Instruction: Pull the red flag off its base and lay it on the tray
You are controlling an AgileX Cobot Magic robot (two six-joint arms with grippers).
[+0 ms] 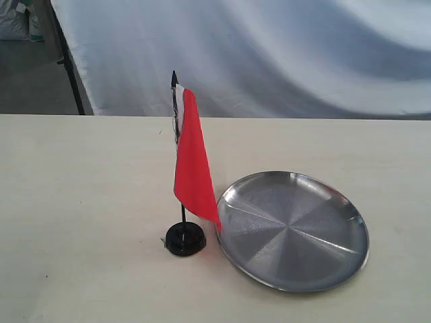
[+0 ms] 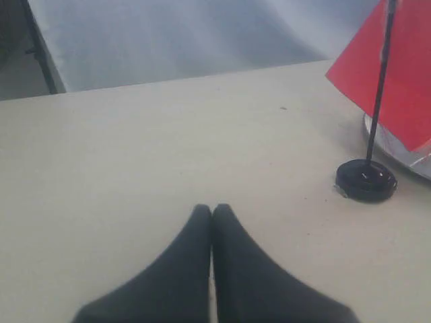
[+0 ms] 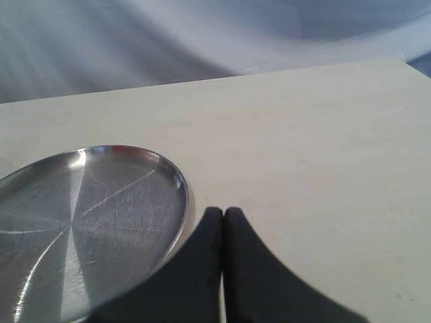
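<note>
Draping down, the red flag (image 1: 192, 161) hides a bit of the tray (image 1: 296, 269).

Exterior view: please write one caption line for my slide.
Small red cloth flag standing upright in its round black plastic base, beside a round silver metal tray on a pale table.
</note>
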